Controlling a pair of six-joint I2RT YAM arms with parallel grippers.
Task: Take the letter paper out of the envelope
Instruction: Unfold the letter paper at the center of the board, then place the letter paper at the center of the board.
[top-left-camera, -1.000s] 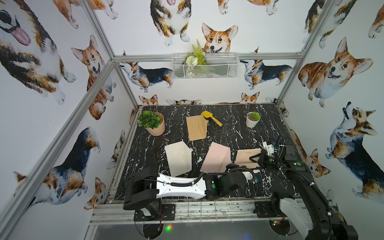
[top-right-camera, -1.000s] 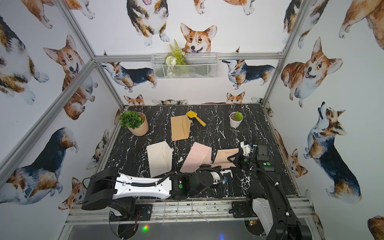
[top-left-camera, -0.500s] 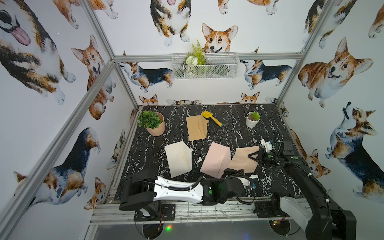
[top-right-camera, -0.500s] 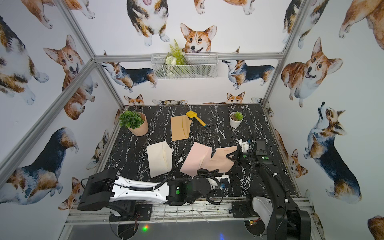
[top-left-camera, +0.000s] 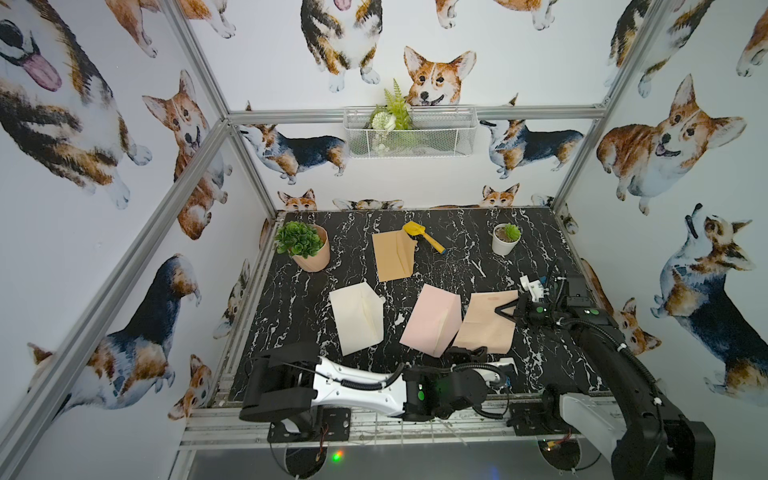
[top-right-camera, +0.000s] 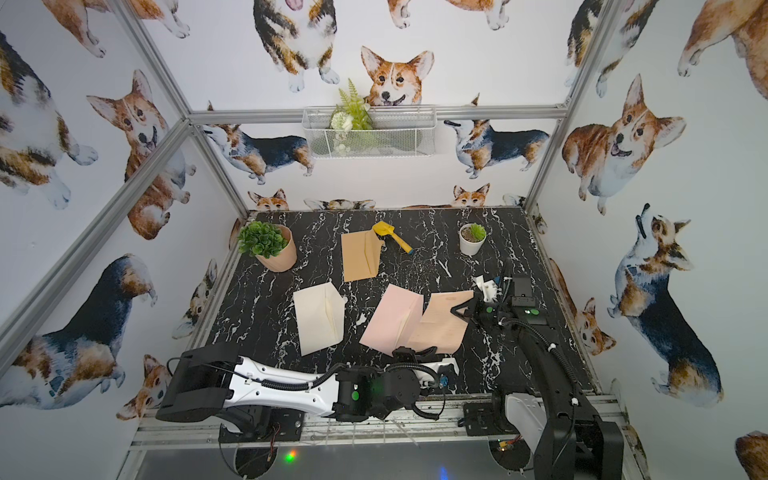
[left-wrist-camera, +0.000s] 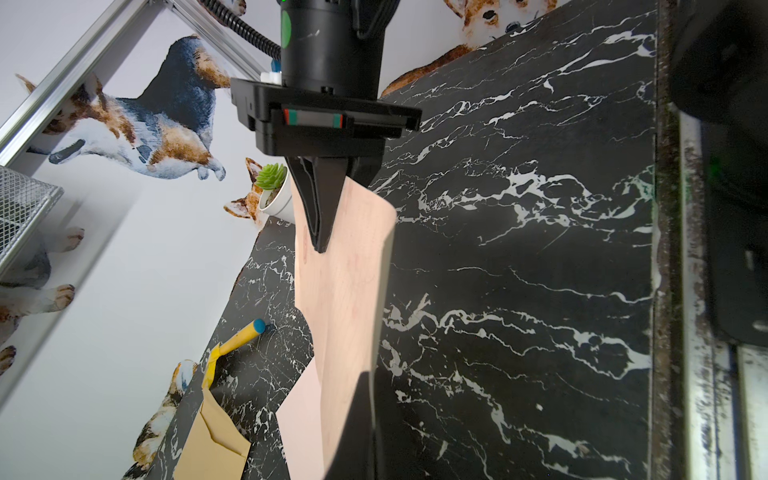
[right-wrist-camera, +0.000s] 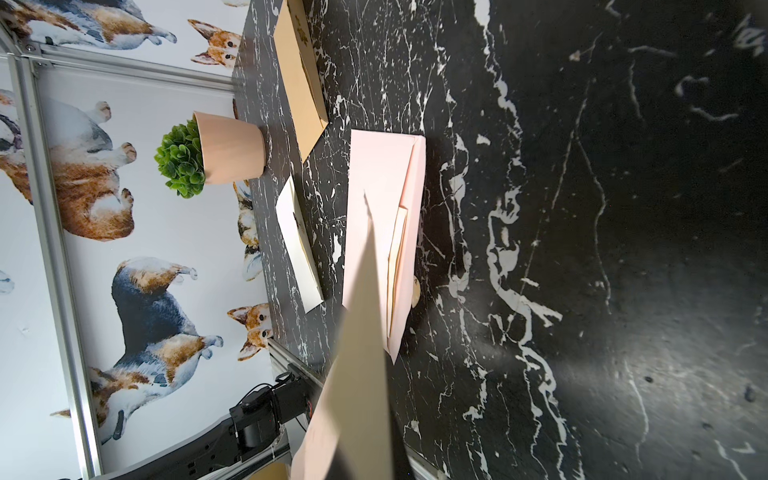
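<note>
Black marble surface (top-left-camera: 469, 266): the tan letter paper (top-left-camera: 480, 332) sits right of the pink envelope (top-left-camera: 430, 322), long edges meeting; can't tell if a corner is still tucked in. Right tool (top-left-camera: 498, 309) is clamped on the sheet's far-right edge, jaws pinched tight. Left tool (top-left-camera: 463, 354) is at the near ends of envelope and sheet, jaws together; can't tell if it pins anything. Room: bare marble beyond the sheet up to the white pot (top-left-camera: 505, 239). Cream envelope (top-left-camera: 359, 318) is near on the left; brown envelope (top-left-camera: 392, 255) and yellow scoop (top-left-camera: 422, 237) are further back, right next to each other. The right arm crowds the surface's right edge. Versus a second ago: left arm has backed toward the front rail, the whole sheet is uncovered, envelope unmoved. Left wrist view shows the sheet bowed and raised off the marble, hanging from the right tool; top views flatten that. Right wrist view shows the envelope's flap open with a tan strip (right-wrist-camera: 397, 253) in its mouth, sheet edge-on, own jaws out of frame.
</note>
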